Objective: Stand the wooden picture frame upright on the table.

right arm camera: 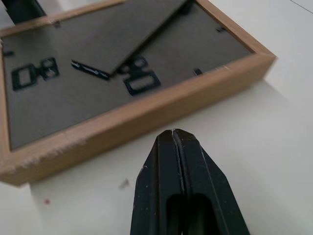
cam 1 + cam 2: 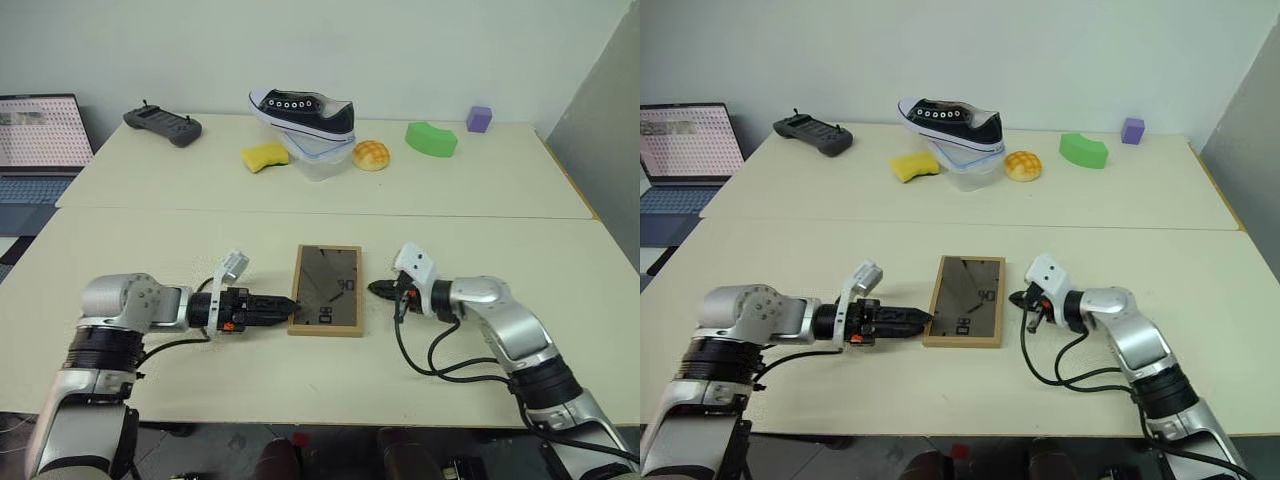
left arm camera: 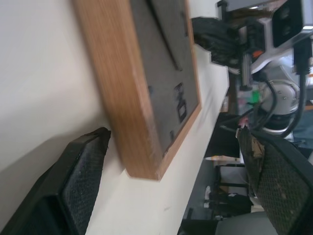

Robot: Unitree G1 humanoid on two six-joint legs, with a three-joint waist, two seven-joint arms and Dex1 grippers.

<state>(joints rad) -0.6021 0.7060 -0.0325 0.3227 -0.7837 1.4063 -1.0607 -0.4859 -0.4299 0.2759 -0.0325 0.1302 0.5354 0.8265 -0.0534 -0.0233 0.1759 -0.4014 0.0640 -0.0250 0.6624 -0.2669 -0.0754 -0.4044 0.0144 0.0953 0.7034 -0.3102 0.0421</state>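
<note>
The wooden picture frame (image 2: 327, 288) lies flat on the cream table (image 2: 200, 240), dark grey back panel up. Its easel stand (image 1: 127, 34) is tilted slightly off the panel. My left gripper (image 2: 290, 308) points at the frame's left edge near its front corner. In the left wrist view its fingers (image 3: 83, 171) stand wide open, with that wooden corner (image 3: 142, 166) just ahead between them. My right gripper (image 2: 375, 290) is shut and holds nothing. Its tip (image 1: 172, 134) hovers a short way off the frame's right edge, not touching.
On the far table half are a black-and-white shoe (image 2: 305, 112) atop a clear container (image 2: 320, 160), a yellow sponge (image 2: 264, 156), a bun (image 2: 371, 154), a green block (image 2: 431, 138), a purple cube (image 2: 479, 118) and a controller (image 2: 162, 123). A laptop (image 2: 40, 140) sits far left.
</note>
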